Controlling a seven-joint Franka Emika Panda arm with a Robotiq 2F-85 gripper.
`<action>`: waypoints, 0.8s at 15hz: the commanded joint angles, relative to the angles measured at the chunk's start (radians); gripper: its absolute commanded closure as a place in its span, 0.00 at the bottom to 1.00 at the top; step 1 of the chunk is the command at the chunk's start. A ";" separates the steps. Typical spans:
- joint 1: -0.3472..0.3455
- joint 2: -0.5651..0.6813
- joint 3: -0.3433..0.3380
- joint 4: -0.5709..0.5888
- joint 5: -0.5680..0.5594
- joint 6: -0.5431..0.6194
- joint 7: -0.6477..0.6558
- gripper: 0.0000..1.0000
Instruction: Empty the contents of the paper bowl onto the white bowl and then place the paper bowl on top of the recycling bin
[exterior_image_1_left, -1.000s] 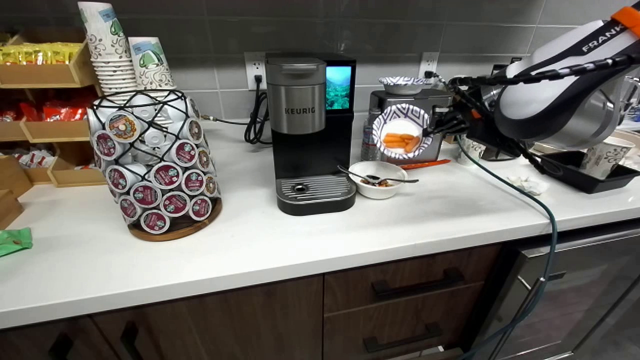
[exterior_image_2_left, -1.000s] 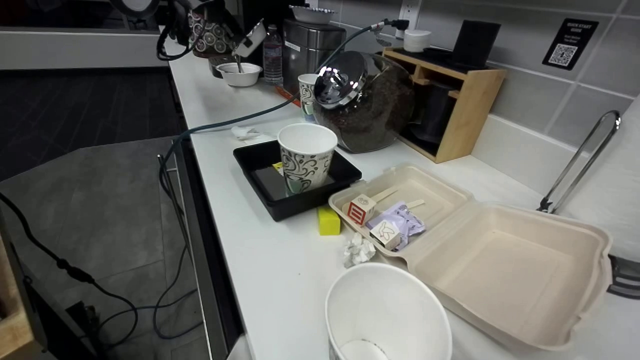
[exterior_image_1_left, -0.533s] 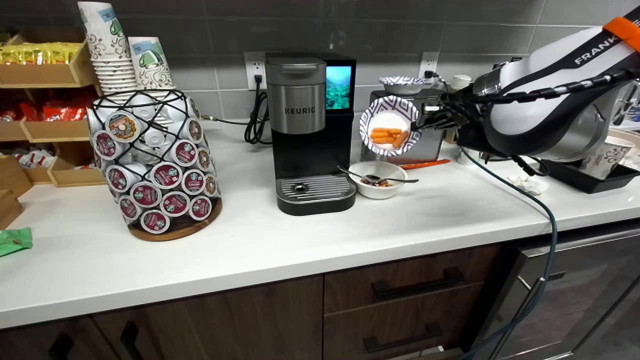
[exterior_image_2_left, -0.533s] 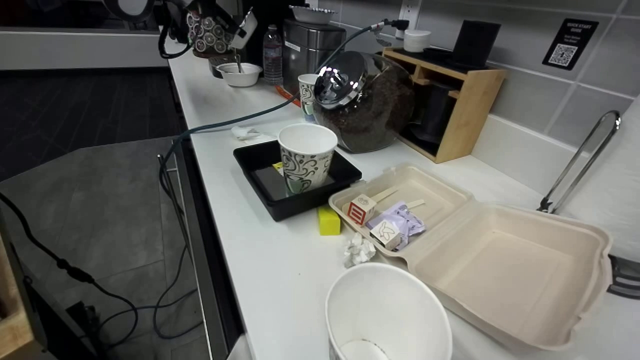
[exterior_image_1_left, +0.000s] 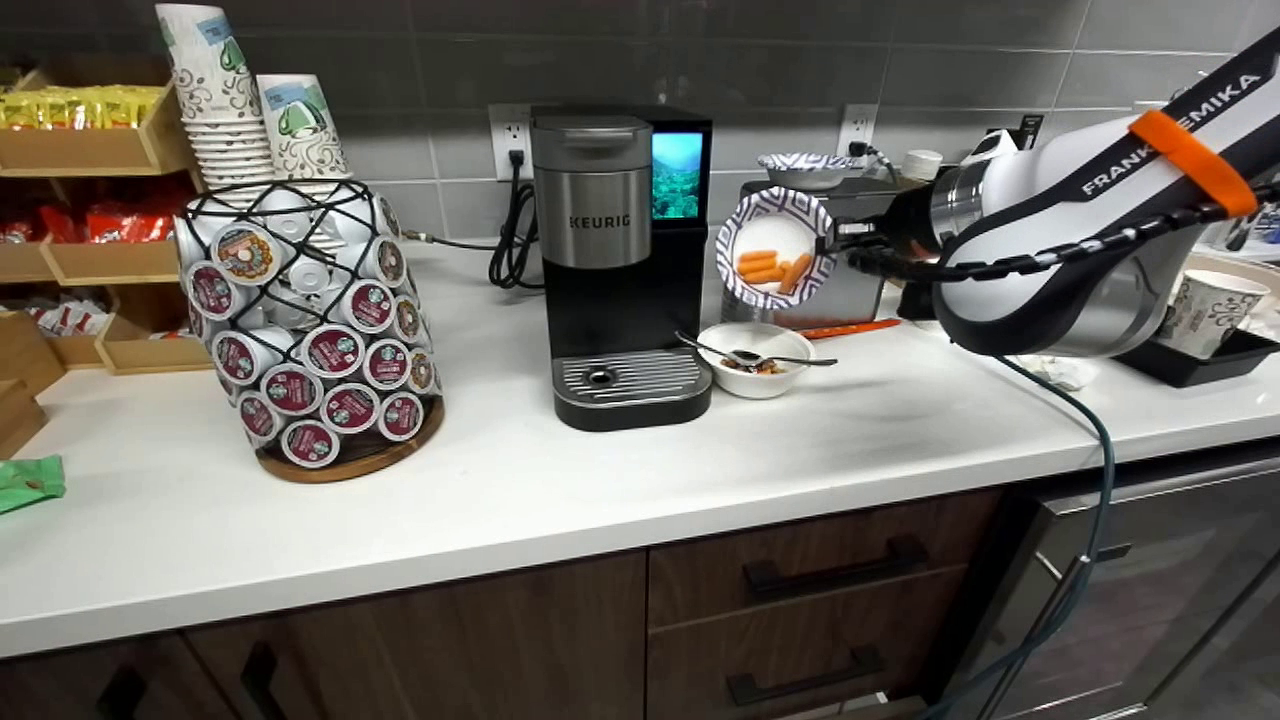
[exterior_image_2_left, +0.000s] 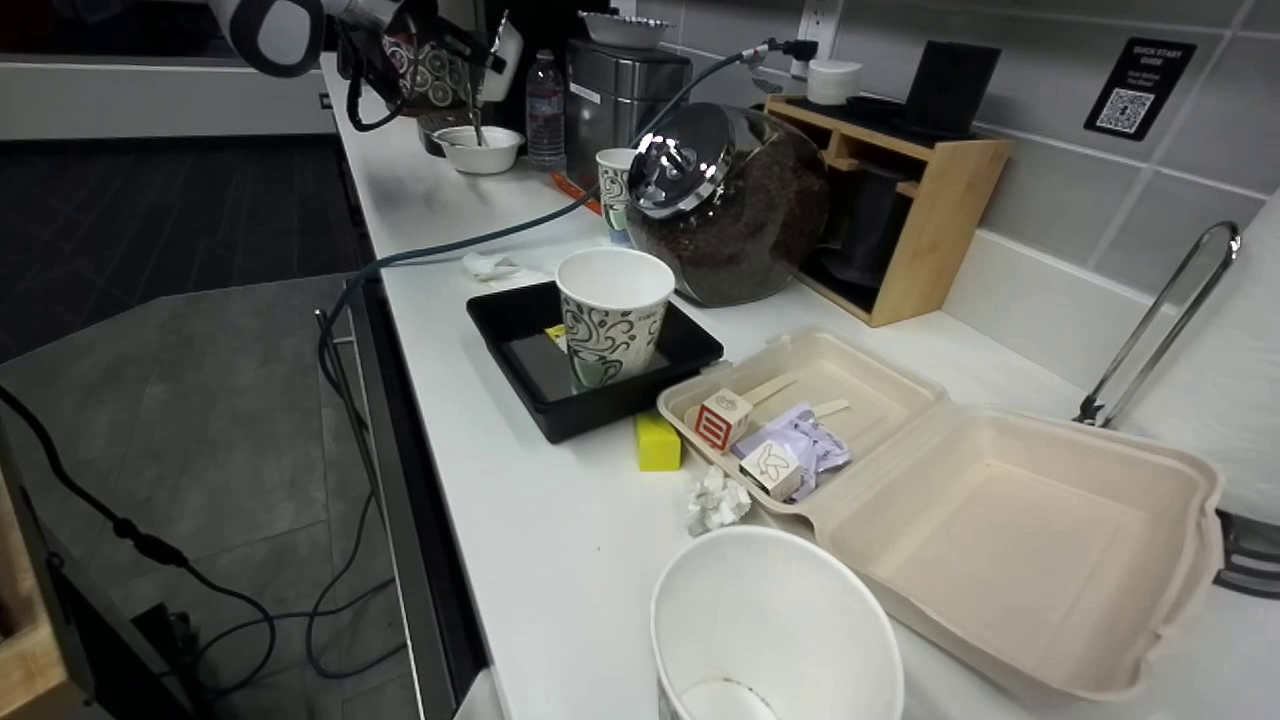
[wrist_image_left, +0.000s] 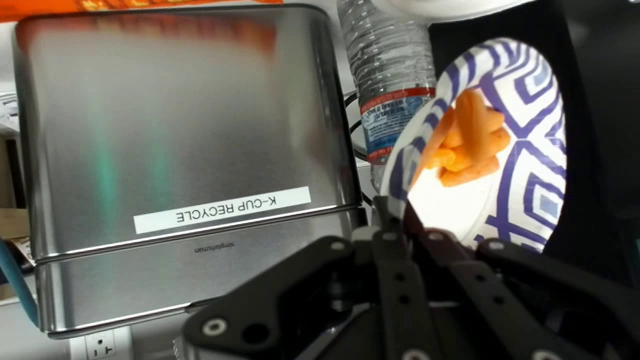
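Observation:
The paper bowl (exterior_image_1_left: 775, 232) is tilted steeply on its side, with several small orange carrots (exterior_image_1_left: 762, 272) inside near its lower edge. It shows also in an exterior view (exterior_image_2_left: 506, 62) and in the wrist view (wrist_image_left: 537, 160). My gripper (exterior_image_1_left: 832, 243) is shut on the bowl's rim; its fingertips show in the wrist view (wrist_image_left: 406, 220). The white bowl (exterior_image_1_left: 755, 386) stands on the counter below the paper bowl, holding some brownish food and two spoons. The recycling bin (exterior_image_1_left: 860, 292) is a metal box behind, labelled K-CUP RECYCLE in the wrist view (wrist_image_left: 190, 125).
Another patterned bowl (exterior_image_1_left: 808, 175) sits on the bin. A coffee machine (exterior_image_1_left: 605, 300) stands directly beside the white bowl. A water bottle (wrist_image_left: 392, 105) stands between the bin and the machine. A red-orange flat item (exterior_image_1_left: 850, 328) lies before the bin. Spoon handles stick out of the white bowl.
The paper bowl has moved toward the coffee machine and turned a little. The arm has swung and rotated with it. The carrots have shifted slightly inside the bowl. The white bowl has not moved.

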 joint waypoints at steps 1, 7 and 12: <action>0.017 0.039 -0.007 0.034 -0.003 0.032 -0.029 0.99; 0.009 0.024 0.000 0.021 0.000 0.010 -0.023 0.99; -0.012 0.052 0.046 0.010 -0.086 0.086 0.002 0.99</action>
